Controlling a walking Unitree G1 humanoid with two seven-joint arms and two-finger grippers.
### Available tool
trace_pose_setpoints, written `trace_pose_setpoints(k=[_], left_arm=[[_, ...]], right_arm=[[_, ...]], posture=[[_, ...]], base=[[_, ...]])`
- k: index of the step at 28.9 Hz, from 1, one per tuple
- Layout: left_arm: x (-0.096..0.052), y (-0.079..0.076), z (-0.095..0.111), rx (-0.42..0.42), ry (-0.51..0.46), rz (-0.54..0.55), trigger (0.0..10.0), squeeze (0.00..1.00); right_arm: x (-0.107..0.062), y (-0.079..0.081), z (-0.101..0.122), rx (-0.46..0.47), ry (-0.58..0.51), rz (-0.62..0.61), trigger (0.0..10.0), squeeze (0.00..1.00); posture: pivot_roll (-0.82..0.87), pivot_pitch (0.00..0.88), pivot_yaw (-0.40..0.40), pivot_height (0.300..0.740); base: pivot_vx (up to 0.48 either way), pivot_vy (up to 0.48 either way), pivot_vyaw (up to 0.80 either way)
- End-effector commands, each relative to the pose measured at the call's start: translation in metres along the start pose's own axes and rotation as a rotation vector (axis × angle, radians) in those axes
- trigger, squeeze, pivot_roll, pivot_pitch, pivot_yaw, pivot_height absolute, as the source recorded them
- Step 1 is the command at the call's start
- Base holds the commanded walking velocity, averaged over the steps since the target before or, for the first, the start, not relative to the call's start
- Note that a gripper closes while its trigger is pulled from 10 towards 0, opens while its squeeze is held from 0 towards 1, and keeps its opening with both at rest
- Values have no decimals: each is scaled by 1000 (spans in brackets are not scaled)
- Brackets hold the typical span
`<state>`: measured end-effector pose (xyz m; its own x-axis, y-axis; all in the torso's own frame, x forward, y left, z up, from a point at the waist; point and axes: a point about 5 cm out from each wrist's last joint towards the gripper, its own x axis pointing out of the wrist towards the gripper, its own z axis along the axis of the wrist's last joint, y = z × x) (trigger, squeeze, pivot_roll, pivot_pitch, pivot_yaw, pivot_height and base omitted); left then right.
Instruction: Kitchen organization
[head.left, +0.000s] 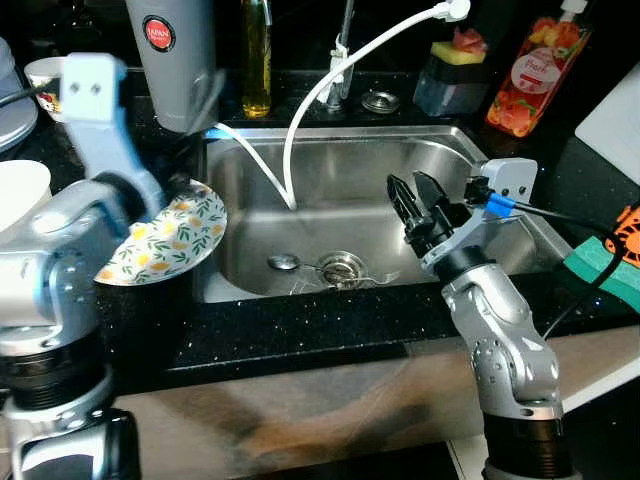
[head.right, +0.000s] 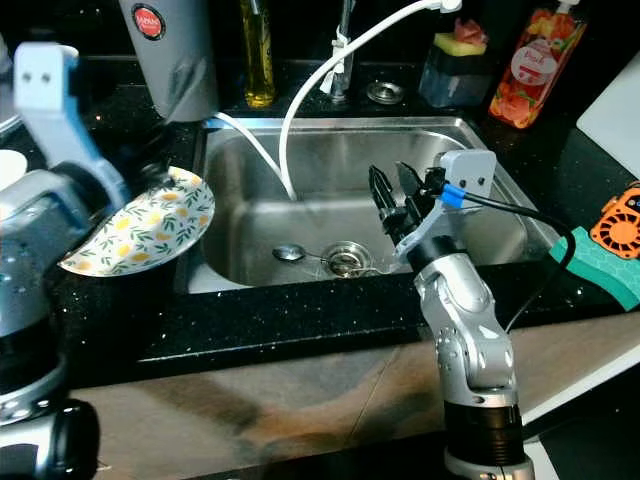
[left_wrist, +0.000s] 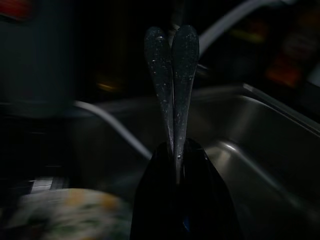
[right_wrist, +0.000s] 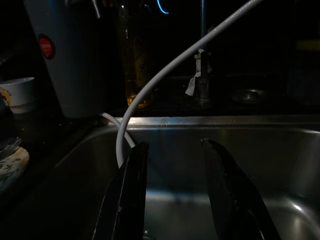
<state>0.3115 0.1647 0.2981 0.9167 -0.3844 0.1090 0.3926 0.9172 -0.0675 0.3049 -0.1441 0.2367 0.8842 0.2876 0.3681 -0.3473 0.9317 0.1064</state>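
At the left of the frame, beside the steel sink (head.left: 440, 150), your left tool (left_wrist: 172, 75) has its two black fingers closed on two pieces of cutlery. The floral plate (head.left: 170, 235) sits tilted just below that arm, its right edge at the sink's left rim. You cannot tell from these views whether the plate is pinned by the arm or resting on something dark beneath it. It is not on its way into or out of the basin.

At centre right, your right tool (head.left: 418, 205) hovers over the basin with its fingers moderately apart and empty, aimed toward the far side of the sink. The spoon (head.left: 285, 262) lies flat on the sink floor just left of the drain.

The basin is brushed steel, smooth and curved at the corners, so the thin, shiny spoon may slide when nudged. The surface (head.left: 300, 340) is black speckled stone, glossy. A stiff white hose (head.left: 330, 85) arcs from the upper right down into the basin, near your right tool's path. A grey cylinder (head.left: 175, 60) with a red round label stands at the upper left, next to an amber bottle (head.left: 256, 60).
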Motion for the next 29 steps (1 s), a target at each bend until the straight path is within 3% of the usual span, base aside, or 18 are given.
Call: trace_pose_setpoints(k=[1, 2, 4, 6, 7, 8, 9, 10, 11, 16, 17, 19, 22, 23, 24, 25, 29], left_arm=[[15, -16, -17, -26, 57, -49, 10000, 0], [15, -16, -17, -26, 57, -49, 10000, 0], [39, -37, -41, -52, 161, -73, 10000, 0], [45, -45, -48, -60, 189, -88, 10000, 0], [65, -61, -70, 69, 261, -61, 10000, 0], [69, -65, -77, 130, 276, -48, 10000, 0], [69, -65, -77, 130, 276, -48, 10000, 0], [73, -70, -82, 154, 280, -49, 10000, 290], [75, -72, -84, 153, 279, -54, 10000, 1000], [72, -81, -59, 96, 83, -137, 10000, 1000], [69, -78, -49, 74, 30, -137, 10000, 0], [66, -74, -40, 70, -13, -128, 10000, 0], [60, -60, -28, 133, -42, -77, 10000, 0], [56, -45, -29, 222, -3, -11, 10000, 0], [51, -34, -31, 249, 42, 33, 10000, 0], [51, -34, -31, 249, 42, 33, 10000, 0], [13, 25, -39, 187, 180, 248, 10000, 0]], right_arm=[[0, -1, -3, -1, 6, -11, 10000, 0], [0, -1, -3, -1, 6, -11, 10000, 0], [1, -1, -2, -2, 6, -13, 10000, 0], [1, -1, -2, -2, 6, -15, 10000, 0], [0, -2, -2, -6, 5, -23, 10000, 0], [0, -2, -2, -6, 4, -26, 10000, 0], [0, -2, -2, -6, 4, -26, 10000, 0], [0, -2, -1, -7, 2, -30, 10000, 0], [-1, -2, -1, -7, 1, -32, 10000, 0], [-3, -4, 0, -10, -4, -44, 10000, 0], [-4, -4, 0, -10, -4, -46, 10000, 0], [-4, -4, 0, -9, -5, -46, 10000, 0], [-3, -4, -1, -8, -5, -45, 10000, 0], [-3, -3, -1, -7, -5, -43, 10000, 0], [-3, -3, -1, -7, -5, -42, 10000, 0], [-3, -3, -1, -7, -5, -42, 10000, 0], [-3, -3, -3, -1, 1, -39, 10000, 0]], posture=[[113, 74, -63, 740], [113, 74, -63, 740], [102, 77, -62, 740], [102, 77, -62, 740], [88, 78, -51, 740], [88, 78, -51, 740], [88, 78, -51, 740], [84, 77, -48, 740], [82, 75, -45, 740], [78, 75, -36, 740], [80, 75, -36, 740], [80, 75, -36, 740], [84, 75, -39, 740], [90, 77, -41, 740], [90, 77, -41, 740], [90, 77, -41, 740], [109, 82, -44, 740]], base=[[0, 0, 0], [0, 0, 0], [0, 0, 0], [0, 0, 0], [0, 0, 0], [0, 0, 0], [0, 0, 0], [0, 0, 0], [0, 0, 0], [0, 0, 0], [0, 0, 0], [0, 0, 0], [0, 0, 0], [0, 0, 0], [0, 0, 0], [0, 0, 0], [0, 0, 0]])
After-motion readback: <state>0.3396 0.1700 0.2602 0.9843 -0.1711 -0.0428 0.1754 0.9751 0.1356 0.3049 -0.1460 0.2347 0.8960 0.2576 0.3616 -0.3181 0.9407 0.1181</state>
